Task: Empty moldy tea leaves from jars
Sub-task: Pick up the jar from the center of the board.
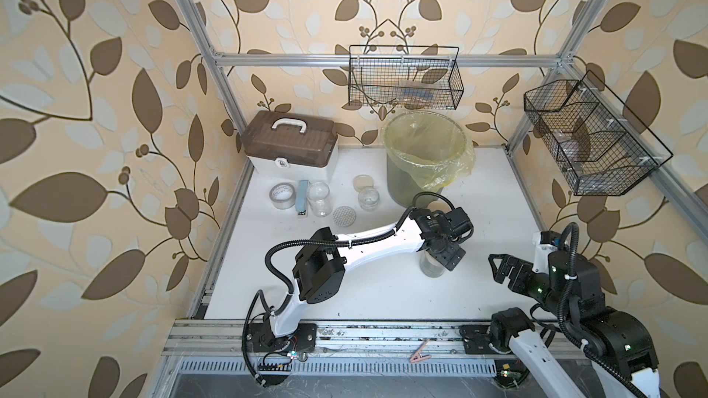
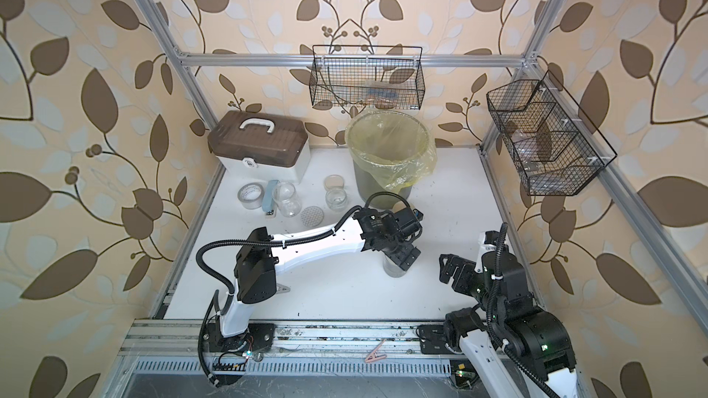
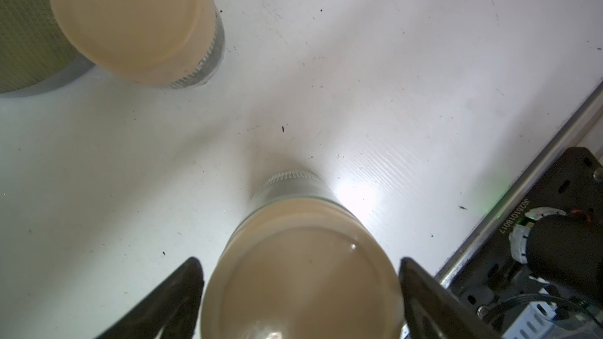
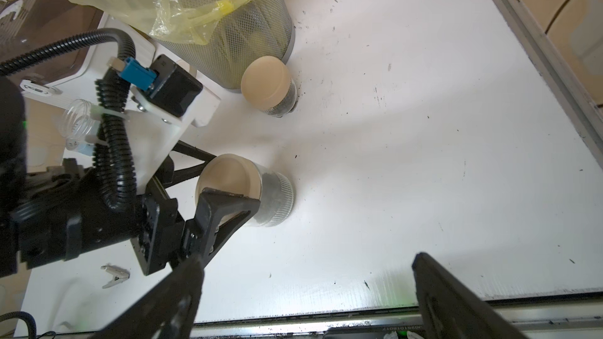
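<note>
A clear glass jar (image 1: 432, 269) with a flat beige lid (image 3: 300, 288) stands right of the table's middle. My left gripper (image 3: 298, 260) reaches down over it, and both fingers are closing on the rim of the lid. A second lidded jar (image 4: 266, 83) stands against the bin's foot, and the moldy tea leaves (image 4: 284, 107) show as a dark mass through its glass. Two open jars, a taller one (image 1: 319, 199) and a shorter one (image 1: 368, 199), stand at the back with nothing visible inside. My right gripper (image 4: 306, 262) hovers open, to the right of the first jar, holding nothing.
A grey mesh bin (image 1: 398, 181) with a yellow liner stands at the back. A loose beige lid (image 1: 363, 182) and a dotted lid (image 1: 343, 216) lie by the open jars. A tape roll (image 1: 281, 195) and a brown-lidded box (image 1: 291, 143) sit back left. Wire baskets (image 1: 406, 78) hang above.
</note>
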